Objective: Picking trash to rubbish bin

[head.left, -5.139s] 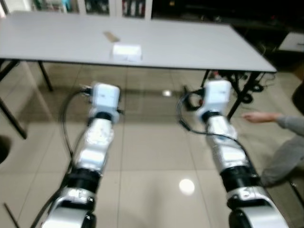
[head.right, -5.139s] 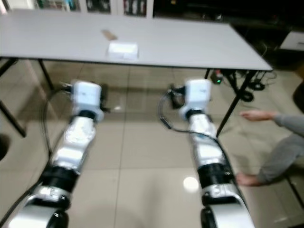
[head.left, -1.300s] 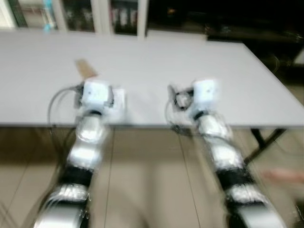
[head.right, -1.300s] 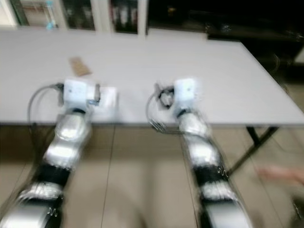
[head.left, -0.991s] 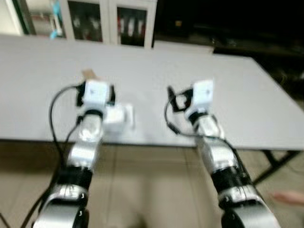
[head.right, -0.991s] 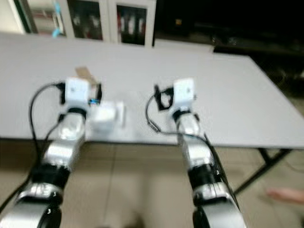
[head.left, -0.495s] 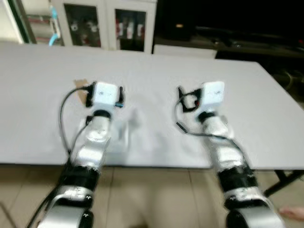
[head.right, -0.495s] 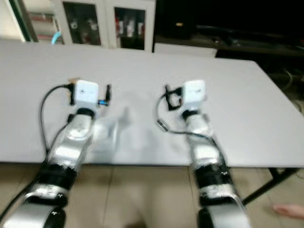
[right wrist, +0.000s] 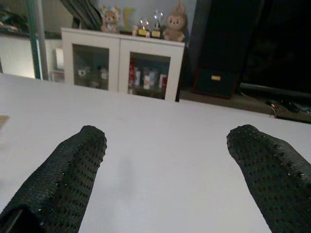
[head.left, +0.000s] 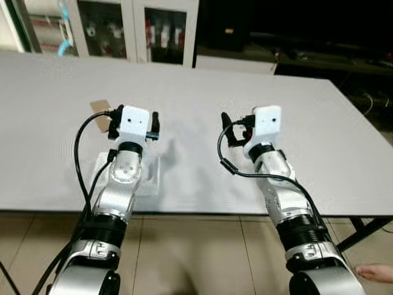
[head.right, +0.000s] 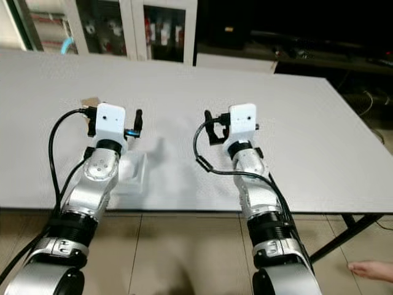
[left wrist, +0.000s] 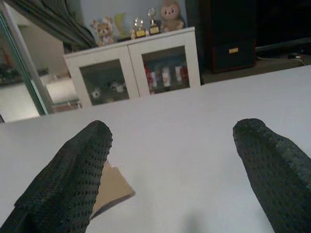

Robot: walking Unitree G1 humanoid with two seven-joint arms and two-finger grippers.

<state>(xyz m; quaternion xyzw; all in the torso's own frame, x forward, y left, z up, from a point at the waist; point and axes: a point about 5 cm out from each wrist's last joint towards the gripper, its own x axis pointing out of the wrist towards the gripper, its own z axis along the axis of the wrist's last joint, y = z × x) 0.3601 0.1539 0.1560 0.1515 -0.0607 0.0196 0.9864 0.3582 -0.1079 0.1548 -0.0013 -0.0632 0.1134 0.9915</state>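
Over the table: we are standing at the near edge of a long grey table (head.left: pixel 319 153), with both our arms stretched out above its top.
Left gripper: our left gripper (left wrist: pixel 170 160) is hovering over the table's left half, and its two black fingers (left wrist: pixel 73 170) are spread wide apart, holding nothing.
Right gripper: our right gripper (right wrist: pixel 165 165) is hovering over the middle of the table, its black fingers (right wrist: pixel 262 165) also spread wide with nothing between them.
White trash: a flat white packet (head.left: pixel 149 175) is lying on the table near its front edge, directly beneath our left forearm (head.left: pixel 123 178) and partly hidden by it; we cannot tell exactly what it is.
Brown trash: a small flat piece of brown card (head.left: pixel 100 108) is lying on the table just beyond and to the left of our left gripper; in the left wrist view it (left wrist: pixel 112 189) is peeking out beside one finger, not touched.
Beyond the table: a white cabinet with glass doors (head.left: pixel 132 31) is standing against the far wall, with small figurines (left wrist: pixel 167 14) sitting on top of it.
Floor beside the table: a person's bare foot is showing low down, past the table's right end, above the beige tiled floor (head.left: pixel 196 252).
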